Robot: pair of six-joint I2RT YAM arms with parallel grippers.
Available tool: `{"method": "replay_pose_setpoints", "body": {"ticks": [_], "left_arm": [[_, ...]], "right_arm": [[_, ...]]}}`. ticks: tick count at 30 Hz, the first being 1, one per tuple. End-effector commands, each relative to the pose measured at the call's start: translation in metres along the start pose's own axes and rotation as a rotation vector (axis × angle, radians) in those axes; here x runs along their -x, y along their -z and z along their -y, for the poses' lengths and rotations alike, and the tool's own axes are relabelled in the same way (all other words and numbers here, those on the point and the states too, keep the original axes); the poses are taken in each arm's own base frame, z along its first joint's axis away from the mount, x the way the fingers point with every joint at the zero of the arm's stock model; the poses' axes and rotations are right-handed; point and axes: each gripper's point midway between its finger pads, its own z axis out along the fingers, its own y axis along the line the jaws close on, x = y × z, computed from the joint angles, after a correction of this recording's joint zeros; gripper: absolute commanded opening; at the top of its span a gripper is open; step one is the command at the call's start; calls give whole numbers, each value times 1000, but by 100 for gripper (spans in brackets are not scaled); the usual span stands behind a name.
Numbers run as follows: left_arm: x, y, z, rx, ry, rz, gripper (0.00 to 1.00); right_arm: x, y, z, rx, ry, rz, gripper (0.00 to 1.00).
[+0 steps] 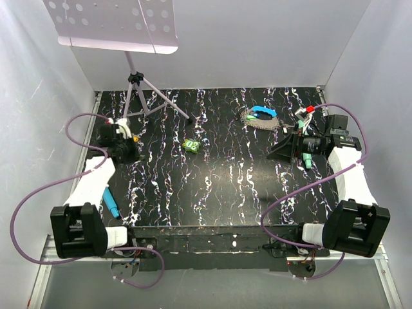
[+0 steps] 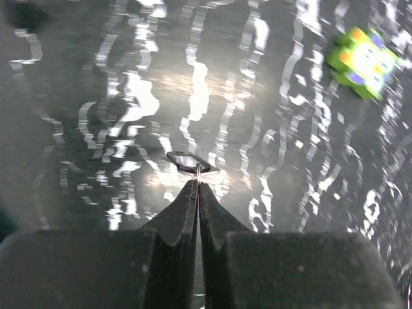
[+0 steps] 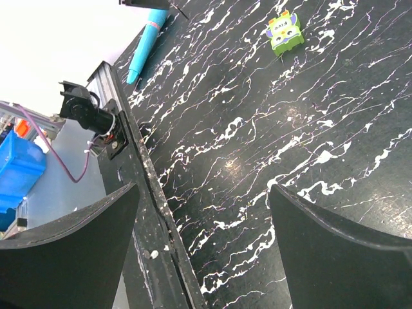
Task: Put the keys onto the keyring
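Step in hand: lifting one key (image 2: 187, 159) off the bench (image 1: 219, 187), judging from the pinch on the left side.
Left end effector (image 2: 198, 183): pressed together, with a thin metal sliver of the small dark key caught at the very tips; the hold looks slight.
Key: raised off the bench surface near the left edge, toward the far-left corner, well apart from the keyring.
Keyring (image 1: 260, 118): flat near the far edge, right of the middle, with the blue clip (image 1: 262, 111) on its far side.
Right end effector (image 3: 203, 193): spread wide and holding nothing, raised near the right edge, just on the near side of the keyring.
Doing it well: raise slowly and straight, and confirm that the key comes along, since so thin a hold may let it swing or slip. Then carry it toward the far right, passing clear of the green toy (image 2: 364, 61) in the middle.
Left arm pose: stretched forward along the left edge, wrist bent down, fingers aimed steeply at the surface.
Right arm pose: forearm forward, wrist turned inward across the bench.
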Motion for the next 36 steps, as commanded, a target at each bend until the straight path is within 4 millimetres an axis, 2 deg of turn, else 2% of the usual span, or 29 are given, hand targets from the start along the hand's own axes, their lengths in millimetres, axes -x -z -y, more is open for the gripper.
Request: {"method": "replay_pose_setpoints", "body": {"ticks": [1, 12, 21, 26, 36], "left_arm": [[-25, 20, 61, -165, -106, -24, 0], [-67, 65, 144, -416, -326, 25, 0], [-97, 94, 220, -652, -497, 105, 0], [-116, 101, 256, -714, -583, 88, 0], [-166, 95, 314, -786, -713, 0, 0]], "right_arm": [[13, 3, -9, 24, 57, 19, 90], [8, 1, -18, 89, 91, 32, 91], [1, 1, -20, 110, 108, 29, 91], [-1, 1, -19, 110, 110, 26, 91], [-1, 1, -20, 112, 122, 25, 91]]}}
